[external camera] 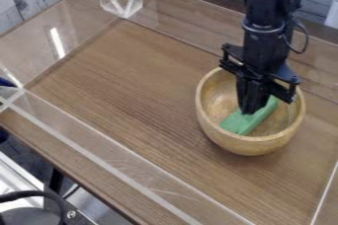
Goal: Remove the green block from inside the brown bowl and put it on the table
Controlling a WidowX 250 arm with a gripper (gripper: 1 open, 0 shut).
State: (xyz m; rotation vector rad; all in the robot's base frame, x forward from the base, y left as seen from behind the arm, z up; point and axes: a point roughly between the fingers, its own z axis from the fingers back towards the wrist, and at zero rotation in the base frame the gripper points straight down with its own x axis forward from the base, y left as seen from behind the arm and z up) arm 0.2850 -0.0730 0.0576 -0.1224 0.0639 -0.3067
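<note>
The brown bowl [246, 143] stands on the table [132, 81] at the right. Inside it the green block [243, 122] lies slanted, its near end low at the left and its far end rising toward the right rim. My gripper [255, 109] points straight down into the bowl from the black arm above. Its dark fingers [251, 96] stand together over the block's middle and hide part of it. The block rests against the bowl's inside.
Low clear acrylic walls [79, 120] edge the table on the left, front and back. A small clear bracket [119, 0] stands at the back left corner. Bare wood stretches left of the bowl.
</note>
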